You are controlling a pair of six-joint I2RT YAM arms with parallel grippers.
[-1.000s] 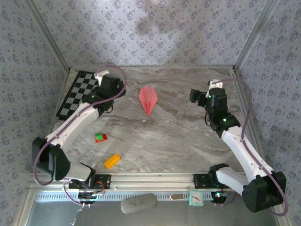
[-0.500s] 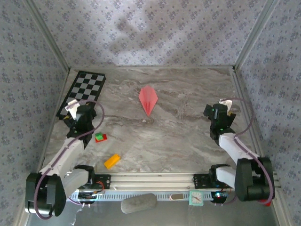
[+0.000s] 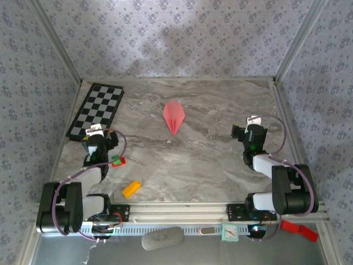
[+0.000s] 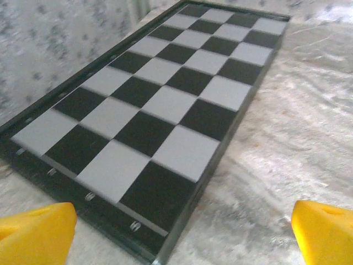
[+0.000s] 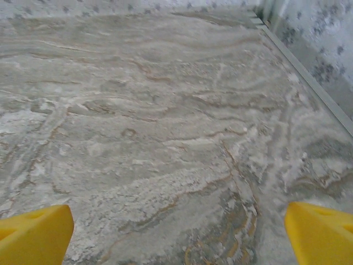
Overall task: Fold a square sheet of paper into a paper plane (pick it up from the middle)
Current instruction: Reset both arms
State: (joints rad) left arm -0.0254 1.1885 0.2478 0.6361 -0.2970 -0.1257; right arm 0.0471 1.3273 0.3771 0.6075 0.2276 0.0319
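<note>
I am reading the left gripper (image 4: 176, 234) as spread wide and empty, hovering by the near edge of the chessboard (image 3: 98, 107). The paper plane (image 3: 174, 116) is lying folded just far of the table's (image 3: 209, 160) centre, well apart from both arms. The right gripper (image 5: 176, 234) is likewise gaping, holding nothing. I am flagging one risk: a careless reach or a draught nudging the light dart, or crushing its crease.

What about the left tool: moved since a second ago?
Yes. The left tool drew back toward its base, from the checkerboard's far corner to its near edge.
</note>
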